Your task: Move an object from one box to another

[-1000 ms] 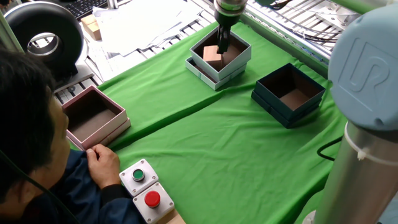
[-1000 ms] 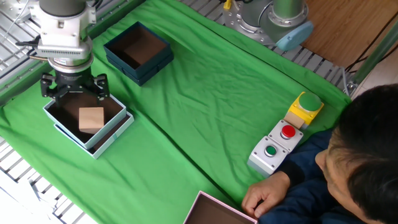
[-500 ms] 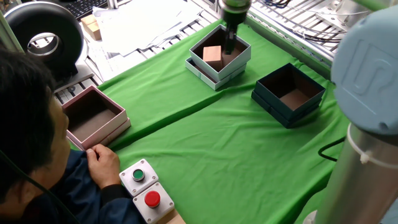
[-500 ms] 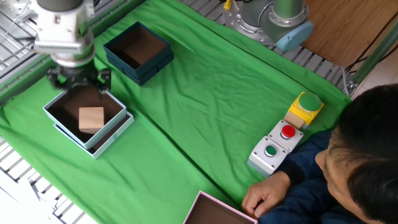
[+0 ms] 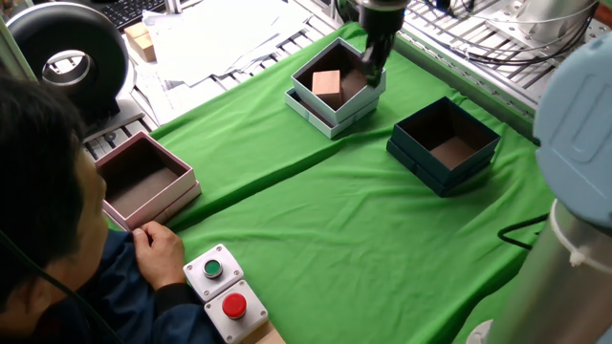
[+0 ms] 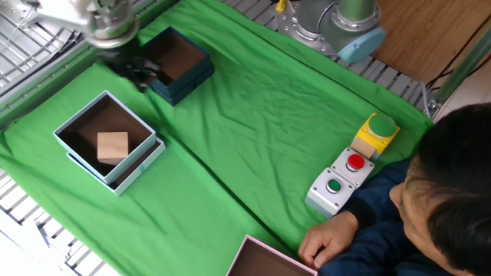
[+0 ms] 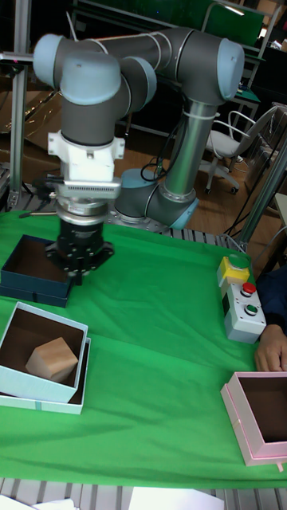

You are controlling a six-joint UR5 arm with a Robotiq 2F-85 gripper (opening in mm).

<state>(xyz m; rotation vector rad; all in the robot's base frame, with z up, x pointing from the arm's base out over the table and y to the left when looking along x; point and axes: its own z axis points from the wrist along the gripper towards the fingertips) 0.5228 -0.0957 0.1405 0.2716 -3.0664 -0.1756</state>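
Observation:
The object, a small tan wooden cube (image 5: 327, 86) (image 6: 113, 146) (image 7: 52, 359), lies loose inside the white box with pale blue trim (image 5: 316, 106) (image 6: 116, 184) (image 7: 40, 387). Nothing shows inside the dark teal box (image 5: 421, 155) (image 6: 181, 87) (image 7: 24, 280), only its brown floor. My gripper (image 5: 373, 73) (image 6: 139, 71) (image 7: 80, 269) hangs above the cloth between the two boxes, near the teal box's edge. It is closed and holds nothing. It appears motion-blurred in the other fixed view.
A pink box (image 5: 143, 178) (image 7: 257, 410) sits near a person's hand (image 5: 159, 250). A grey button box (image 5: 225, 289) (image 6: 337, 180) and a yellow button (image 6: 376, 130) lie at the cloth's edge. The arm's base (image 6: 337, 27) stands behind the cloth.
My gripper has risen out of the white box and moved toward the teal box. The cube stays in the white box.

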